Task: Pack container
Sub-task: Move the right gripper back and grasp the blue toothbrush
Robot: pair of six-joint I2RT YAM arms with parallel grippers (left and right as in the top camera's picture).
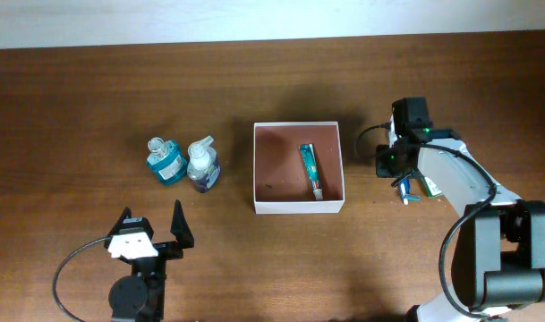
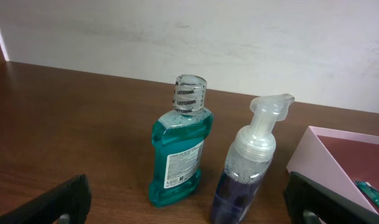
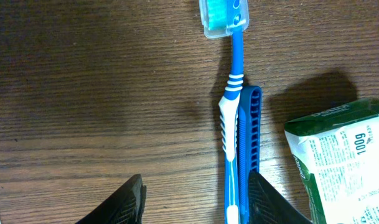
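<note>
Honestly, this one's barely started: the container [image 1: 281, 165] sits mid-table, nearly bare. Waiting outside are the mouthwash bottle [image 2: 180, 155] and foam pump bottle [image 2: 248, 168] on its left, then the green packet [image 3: 338, 155], toothbrush [image 3: 233, 93] and razor [image 3: 251, 137] on its right. Only a toothpaste tube [image 1: 310, 170] is in. The left gripper [image 1: 151, 213] gapes wide near the bottles, holding nothing. The right gripper [image 3: 198, 199] straddles toothbrush and razor, jaws parted, not clamped. Dark wood table [image 1: 75, 107], plain pale wall [image 2: 239, 37] behind.

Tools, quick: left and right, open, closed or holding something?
Left tool: open wide, holding nothing.
Right tool: open, holding nothing, straddling the toothbrush without gripping it.
</note>
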